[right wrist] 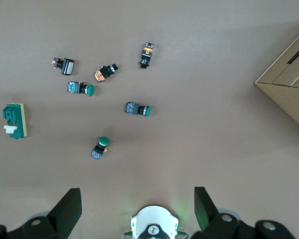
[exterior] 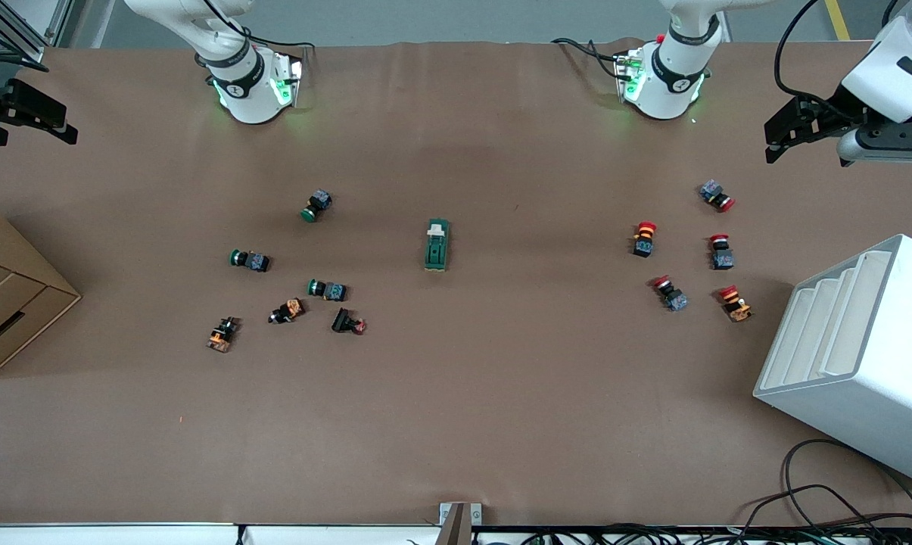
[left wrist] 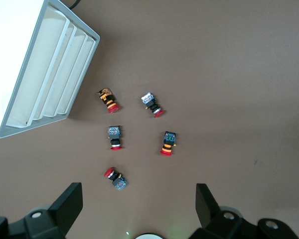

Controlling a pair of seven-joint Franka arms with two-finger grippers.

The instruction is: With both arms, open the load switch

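Load switch (exterior: 437,244) mid-table untouched, left tool (left wrist: 138,204) and right tool (right wrist: 137,206) spread, aloft.

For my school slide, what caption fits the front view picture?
Green load switch lies mid-table between button clusters; open left gripper and right gripper wait at the table's ends.
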